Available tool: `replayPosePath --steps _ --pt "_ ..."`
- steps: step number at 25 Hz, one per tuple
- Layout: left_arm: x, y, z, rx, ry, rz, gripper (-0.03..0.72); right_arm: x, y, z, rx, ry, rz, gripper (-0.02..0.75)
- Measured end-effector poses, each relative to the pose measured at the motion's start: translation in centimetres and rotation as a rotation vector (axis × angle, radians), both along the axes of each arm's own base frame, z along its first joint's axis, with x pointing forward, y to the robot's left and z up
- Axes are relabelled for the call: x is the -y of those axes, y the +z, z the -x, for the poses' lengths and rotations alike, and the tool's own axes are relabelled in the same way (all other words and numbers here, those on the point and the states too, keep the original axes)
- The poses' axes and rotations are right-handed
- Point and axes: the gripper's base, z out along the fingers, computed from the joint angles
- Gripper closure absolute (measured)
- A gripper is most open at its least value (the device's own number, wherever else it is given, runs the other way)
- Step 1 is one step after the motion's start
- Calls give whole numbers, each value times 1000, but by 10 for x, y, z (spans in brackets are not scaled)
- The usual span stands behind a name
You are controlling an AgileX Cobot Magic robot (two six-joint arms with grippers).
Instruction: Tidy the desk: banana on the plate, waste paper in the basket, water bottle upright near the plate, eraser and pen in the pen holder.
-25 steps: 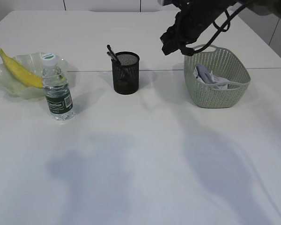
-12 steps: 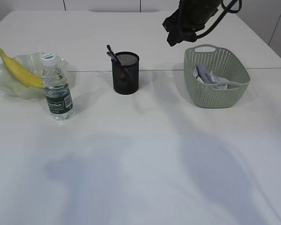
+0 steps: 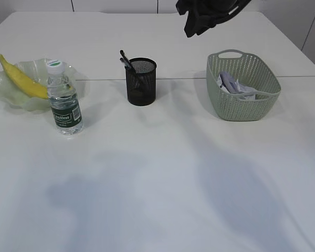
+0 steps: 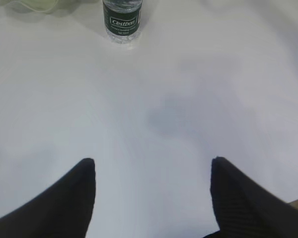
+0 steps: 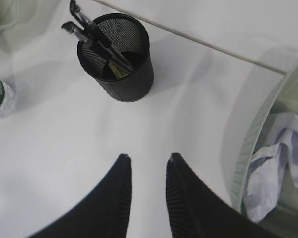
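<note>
Two hands hang over the white table [image 3: 163,178], neither holding anything. The left hand [image 4: 153,171] shows only in its wrist view, its fingers [image 4: 74,198] spread wide apart above bare tabletop at the near side. The right hand [image 5: 147,157] is high over the far edge, its fingers [image 5: 114,193] a narrow gap apart with nothing between them.

Nearest on the left, the water bottle [image 3: 63,100] stands upright, white cap on, just beside the plate [image 3: 8,89]. The banana [image 3: 22,79] lies on that pale-green plate, its greenish tip pointing far-left.

Around the middle, just near of the table's seam, the pen holder [image 3: 140,81] stands upright with dark pens [image 5: 92,34] leaning out to its left; the right wrist view shows a small pale-yellow eraser [image 5: 120,72] inside it.

On the right, the basket [image 3: 241,86] sits across the seam with crumpled waste paper [image 3: 235,86] lying in it.
</note>
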Motion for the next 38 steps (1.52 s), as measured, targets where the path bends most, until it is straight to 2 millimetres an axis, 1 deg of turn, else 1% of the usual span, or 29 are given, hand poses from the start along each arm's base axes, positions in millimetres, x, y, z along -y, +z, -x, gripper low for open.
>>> replayPosePath --steps 2,6,10,12,15,18,20,21,23,24,27,31,34,36,38 --pt "0 0 0 -4 0 -1 171 -1 0 0 -45 -100 -67 552" --pt "0 0 0 -6 -1 0 171 -2 0 1 -84 -172 -130 551" --pt "0 0 0 -6 -1 0 171 5 0 -1 -58 -226 -63 551" --pt "0 0 0 -6 -1 0 171 9 3 0 -35 -242 -22 551" --pt "0 0 0 -6 -1 0 171 14 8 7 -31 -248 6 551" --pt "0 0 0 -6 -1 0 171 16 -2 14 -86 -249 34 551" --pt "0 0 0 -6 -1 0 171 18 -16 20 -147 -249 62 551" --pt "0 0 0 -6 -1 0 171 20 -24 26 -185 -249 78 551" --pt "0 0 0 -6 -1 0 171 23 -32 38 -236 -248 96 551" --pt "0 0 0 -6 -1 0 171 24 -34 44 -253 -247 103 551" --pt "0 0 0 -4 -1 1 171 30 -29 67 -292 -245 101 551" --pt "0 0 0 4 3 5 171 36 -14 96 -293 -236 87 551" --pt "0 1 0 11 11 12 171 41 0 113 -265 -218 88 551" --pt "-2 3 3 25 29 13 171 45 16 126 -225 -207 80 551" --pt "-7 7 9 53 73 14 171 49 27 138 -198 -202 72 551"
